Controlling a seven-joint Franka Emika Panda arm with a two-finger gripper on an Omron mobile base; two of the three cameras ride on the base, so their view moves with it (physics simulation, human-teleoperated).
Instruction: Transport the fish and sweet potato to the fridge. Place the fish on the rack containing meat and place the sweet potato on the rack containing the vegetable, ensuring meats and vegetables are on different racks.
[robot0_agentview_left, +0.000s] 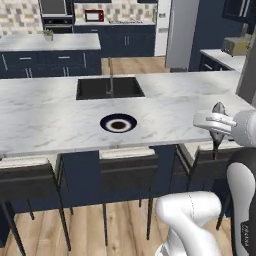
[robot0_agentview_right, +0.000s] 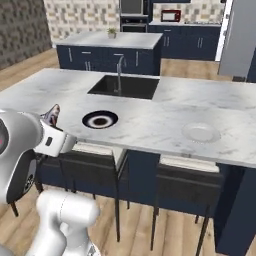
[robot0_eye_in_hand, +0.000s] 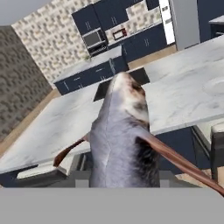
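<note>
Fish (robot0_eye_in_hand: 122, 144) clamped in gripper (robot0_agentview_left: 218, 129), seemingly beyond counter (robot0_agentview_left: 60, 120) edge.

Marble counter (robot0_agentview_left: 50, 110): long, white with grey veining. Black sink (robot0_agentview_left: 110, 88) sunk in near the far edge, faucet (robot0_agentview_left: 110, 75) upright at its middle. Dark round bowl (robot0_agentview_left: 118, 123) toward the near edge, in front of the sink. Pale plate (robot0_agentview_right: 200, 133) further right, near the near edge.

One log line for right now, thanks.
gripper: shut on fish | fish: off the counter, carried | bowl: on counter near sink
</note>
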